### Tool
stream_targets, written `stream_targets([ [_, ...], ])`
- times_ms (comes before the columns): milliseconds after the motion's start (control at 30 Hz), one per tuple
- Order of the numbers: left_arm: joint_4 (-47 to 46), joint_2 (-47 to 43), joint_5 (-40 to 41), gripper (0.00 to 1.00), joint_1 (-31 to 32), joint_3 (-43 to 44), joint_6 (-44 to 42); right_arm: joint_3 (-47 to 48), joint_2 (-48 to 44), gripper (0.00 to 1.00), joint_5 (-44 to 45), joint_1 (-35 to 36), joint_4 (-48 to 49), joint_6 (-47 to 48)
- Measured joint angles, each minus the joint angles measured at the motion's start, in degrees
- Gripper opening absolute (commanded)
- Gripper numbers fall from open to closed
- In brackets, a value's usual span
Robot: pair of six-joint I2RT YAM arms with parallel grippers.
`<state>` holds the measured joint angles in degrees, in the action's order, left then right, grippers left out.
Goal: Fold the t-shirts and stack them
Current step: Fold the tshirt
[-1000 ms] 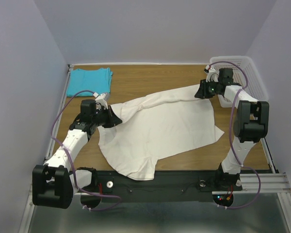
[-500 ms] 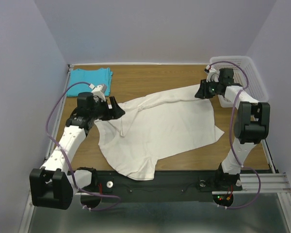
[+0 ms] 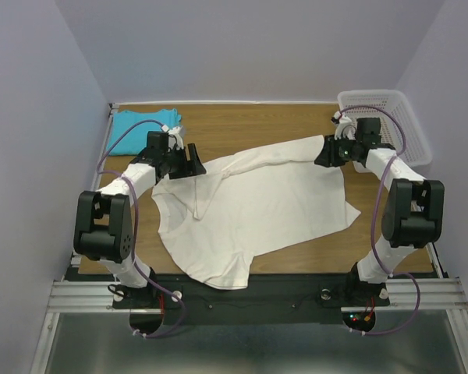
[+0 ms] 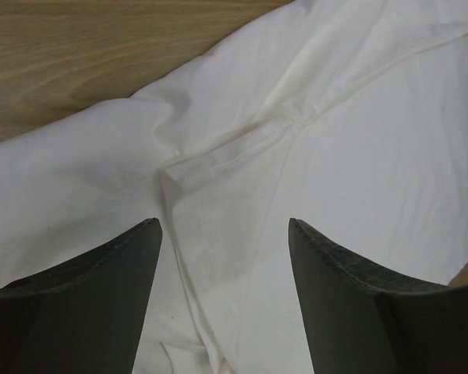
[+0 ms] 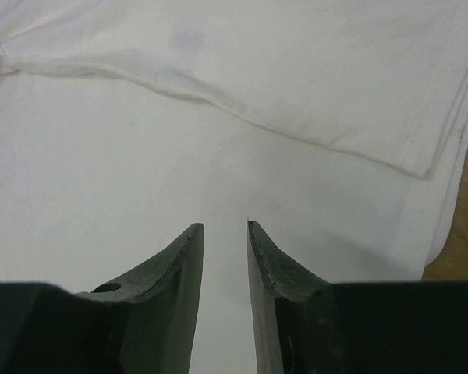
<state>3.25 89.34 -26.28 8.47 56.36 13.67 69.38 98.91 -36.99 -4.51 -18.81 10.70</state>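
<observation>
The cream t-shirt runs from lower left to upper right. Left jaws, wide and empty, hang over its upper-left edge; right jaws nearly closed, grip unclear.

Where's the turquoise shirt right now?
In the top view, the turquoise shirt lies folded in the table's far left corner, beyond the left claw and apart from the cream shirt spread mid-table.

The cream t-shirt is plain. The turquoise t-shirt at eleven o'clock is plain too. The surface is brown wood grain. The basket at one o'clock is white and perforated.
</observation>
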Motion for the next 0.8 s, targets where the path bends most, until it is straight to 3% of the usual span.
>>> stream_targets([
  [267,-0.7,8.2,2.3,0.68,1.0,3.7,-1.6,-3.6,-3.1,0.35,-0.3,-0.1,-0.1,1.1],
  [467,-1.3,11.7,2.8,0.54,1.9,4.6,-2.4,-3.6,-3.2,0.35,-0.6,-0.8,0.0,1.4],
  [600,-1.3,13.3,2.8,0.35,2.4,5.2,-2.8,-3.6,-3.2,0.35,-1.0,-1.5,0.0,1.4],
  [667,-1.3,13.4,2.7,0.21,2.5,5.3,-2.9,-3.6,-3.2,0.35,-1.0,-1.8,0.0,1.4],
  [700,-1.3,13.3,2.5,0.09,2.5,5.3,-3.0,-3.6,-3.2,0.35,-1.0,-1.9,0.0,1.4],
  [767,-1.3,13.3,2.4,0.00,2.7,5.4,-3.2,-3.6,-3.2,0.35,-1.2,-2.0,0.0,1.4],
  [800,-1.2,13.2,2.3,0.00,3.0,5.4,-3.1,-3.6,-3.2,0.35,-1.2,-2.0,0.0,1.4],
])
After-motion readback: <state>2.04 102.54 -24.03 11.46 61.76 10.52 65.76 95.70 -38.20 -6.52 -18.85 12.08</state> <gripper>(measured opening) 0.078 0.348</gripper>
